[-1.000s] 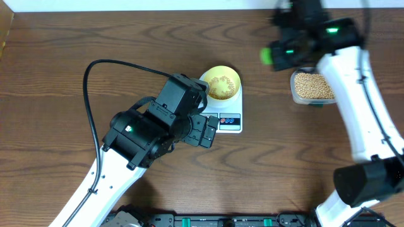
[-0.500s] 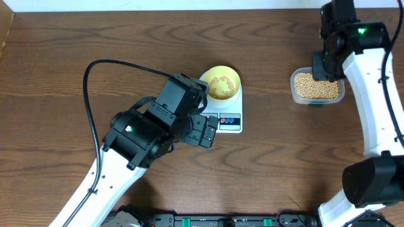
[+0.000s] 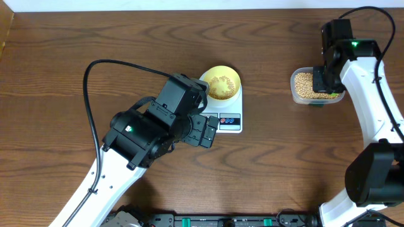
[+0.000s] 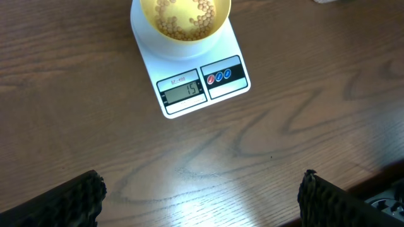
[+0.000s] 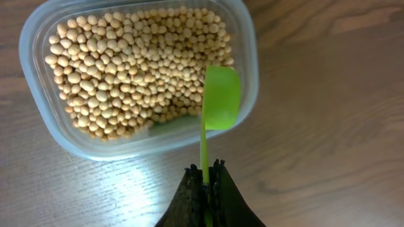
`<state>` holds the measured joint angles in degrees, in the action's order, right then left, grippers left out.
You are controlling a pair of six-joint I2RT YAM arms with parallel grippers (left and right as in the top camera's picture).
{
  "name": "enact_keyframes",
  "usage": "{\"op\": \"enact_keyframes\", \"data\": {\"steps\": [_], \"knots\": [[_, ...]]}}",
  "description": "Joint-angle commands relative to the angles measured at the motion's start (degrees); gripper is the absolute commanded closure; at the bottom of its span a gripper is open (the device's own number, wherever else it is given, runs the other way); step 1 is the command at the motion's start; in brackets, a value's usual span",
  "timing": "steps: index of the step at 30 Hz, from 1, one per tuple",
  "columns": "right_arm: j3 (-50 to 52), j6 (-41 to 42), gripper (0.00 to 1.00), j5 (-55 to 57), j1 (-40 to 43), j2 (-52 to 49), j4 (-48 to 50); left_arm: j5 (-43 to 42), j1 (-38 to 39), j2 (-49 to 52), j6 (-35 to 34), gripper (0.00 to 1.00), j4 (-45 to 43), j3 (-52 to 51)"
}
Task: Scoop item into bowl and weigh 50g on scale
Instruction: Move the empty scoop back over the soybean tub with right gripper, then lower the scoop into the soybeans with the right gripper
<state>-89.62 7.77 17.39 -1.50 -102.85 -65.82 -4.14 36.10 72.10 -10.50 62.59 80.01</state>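
Your right hand (image 5: 205, 183) is clamped on the green scoop (image 5: 221, 98), cup over the rim of the tub (image 5: 38, 107), handle pointing straight back. The beans (image 5: 126, 69) sit just inside the tub; the bowl (image 3: 222, 82) is on the scale (image 3: 230, 122), well apart from it.

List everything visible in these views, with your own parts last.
table: one, brown wood, under everything.
scale: one, white, table centre.
bowl: one, pale yellow, on the scale.
beans: many, tan, most in the tub, some in the bowl.
tub: one, clear plastic, right side of the table.
scoop: one, green, over the tub's edge.
left gripper: one, black, open, above bare table in front of the scale.
right gripper: one, black, shut on the scoop's handle.
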Motion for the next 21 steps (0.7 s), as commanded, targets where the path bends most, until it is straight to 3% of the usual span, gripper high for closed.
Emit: {"op": "enact_keyframes", "data": {"steps": [1,21], "knots": [[2.6,1.2,0.99,-1.7,0.4,0.5,3.0,0.2,-0.1,-0.7,0.3,0.00,0.0,0.9],[5.4,1.7,0.99,-8.8,0.8,-2.2,8.7,0.2,-0.1,-0.7,0.3,0.00,0.0,0.9]]}}
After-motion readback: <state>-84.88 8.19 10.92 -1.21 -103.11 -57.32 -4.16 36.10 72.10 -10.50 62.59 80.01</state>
